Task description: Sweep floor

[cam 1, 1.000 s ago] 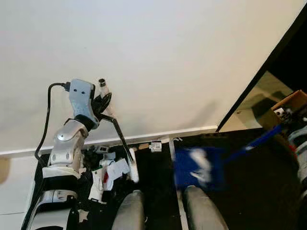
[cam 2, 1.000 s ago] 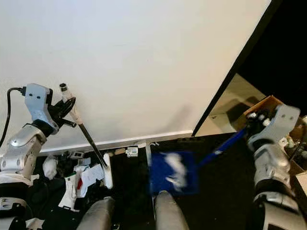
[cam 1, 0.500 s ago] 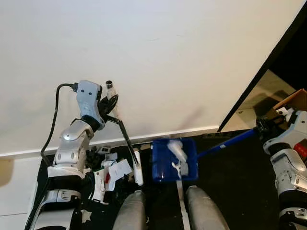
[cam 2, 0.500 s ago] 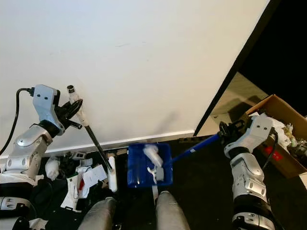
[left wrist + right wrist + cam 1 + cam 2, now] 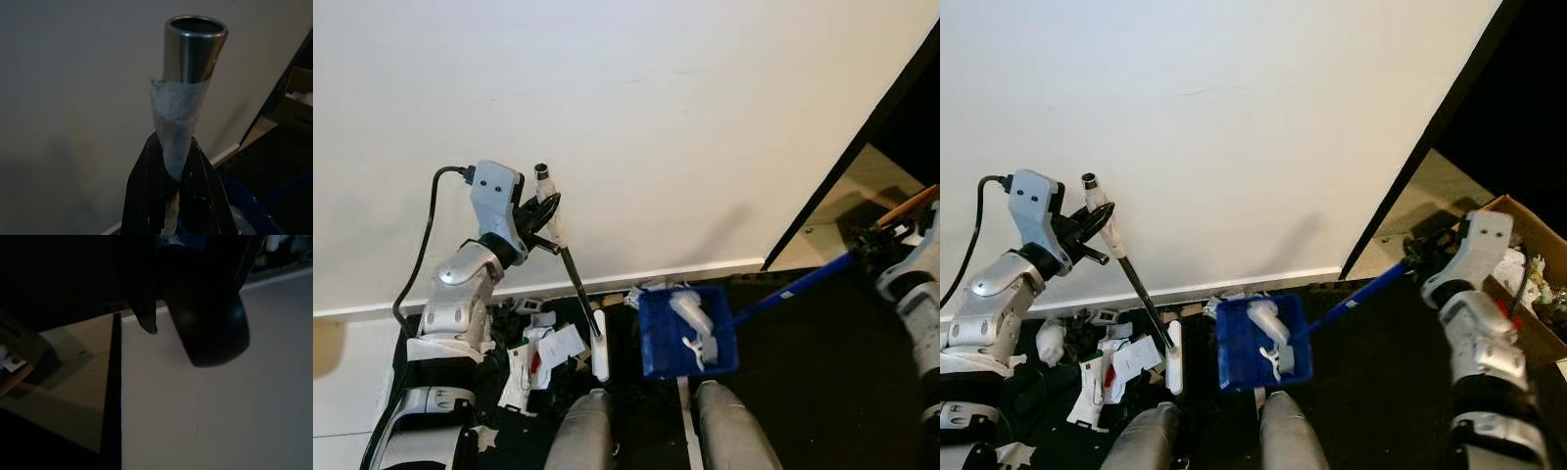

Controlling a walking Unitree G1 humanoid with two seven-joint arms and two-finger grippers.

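The broom [image 5: 570, 284] is held near its top end by the left gripper [image 5: 544, 210], whose black fingers [image 5: 146, 196] are closed around the paper-wrapped part of the handle just below the metal tip [image 5: 194, 46]. The dark stick slopes down from there to the white broom head [image 5: 600, 345], which rests on the dark floor [image 5: 1381, 392] beside a pile of litter [image 5: 540, 348] of paper scraps and small white packets, close to the white skirting board [image 5: 607, 279] under the pale wall [image 5: 626, 117].

The blue dustpan [image 5: 1261, 343] lies on the floor just ahead of the robot's two grey feet [image 5: 1288, 441], with white scraps [image 5: 1268, 328] inside it. Its blue handle [image 5: 1361, 289] runs up to the right gripper [image 5: 1425, 257], which grips the handle's end; in the right wrist view the fingers are seen dark and pressed against a black rounded knob [image 5: 210, 318]. A brown cardboard box [image 5: 1528, 284] with clutter stands behind the right arm.

Compared with half a second ago, the dustpan has been shifted to the right, away from the broom head, so that a wider gap of floor is left between them. The right arm has been drawn back towards the box. The left gripper and the broom are found almost where they were
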